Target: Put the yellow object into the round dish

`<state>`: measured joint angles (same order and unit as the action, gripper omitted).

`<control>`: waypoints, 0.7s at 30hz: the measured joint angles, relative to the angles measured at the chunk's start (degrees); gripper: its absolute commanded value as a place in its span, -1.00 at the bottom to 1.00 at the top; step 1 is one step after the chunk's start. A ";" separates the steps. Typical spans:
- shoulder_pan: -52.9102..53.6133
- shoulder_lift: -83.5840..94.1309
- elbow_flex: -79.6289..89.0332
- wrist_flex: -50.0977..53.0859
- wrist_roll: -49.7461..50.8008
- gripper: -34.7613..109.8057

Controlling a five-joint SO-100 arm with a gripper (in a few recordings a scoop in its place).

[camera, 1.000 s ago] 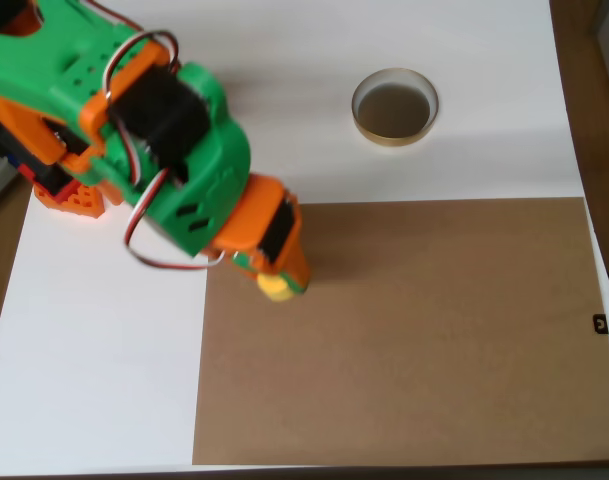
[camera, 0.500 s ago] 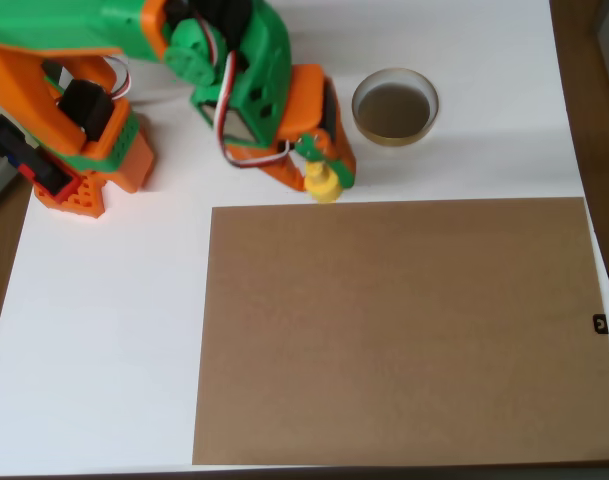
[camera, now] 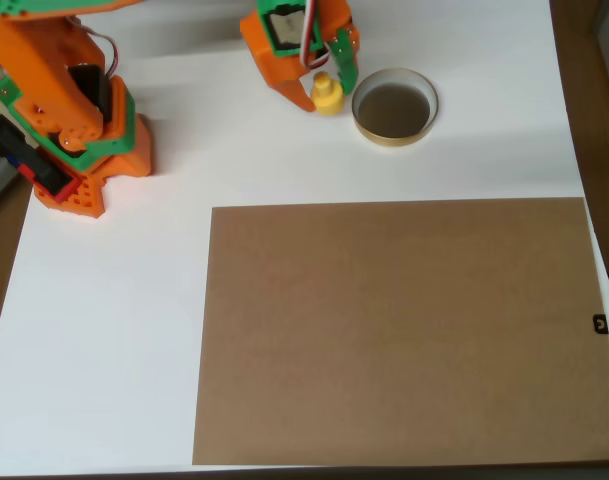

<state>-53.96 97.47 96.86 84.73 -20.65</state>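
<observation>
Now claw [camera: 327,88] grips yellow object [camera: 327,93] (knob up) beside round dish [camera: 395,107].

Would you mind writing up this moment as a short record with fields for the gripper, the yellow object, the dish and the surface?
gripper: the gripper is shut on the yellow object, just left of the dish in the overhead view
yellow object: the yellow object sits between the fingers, outside the dish, close to its left rim
round dish: the round dish stands on the white surface with nothing inside it
surface: the white table, with a brown board covering its lower right part
task state: object not yet in the dish
</observation>
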 measured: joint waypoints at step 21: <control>-7.47 -22.32 -15.82 -2.99 1.05 -0.53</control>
<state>-61.44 75.15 81.04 81.74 -19.60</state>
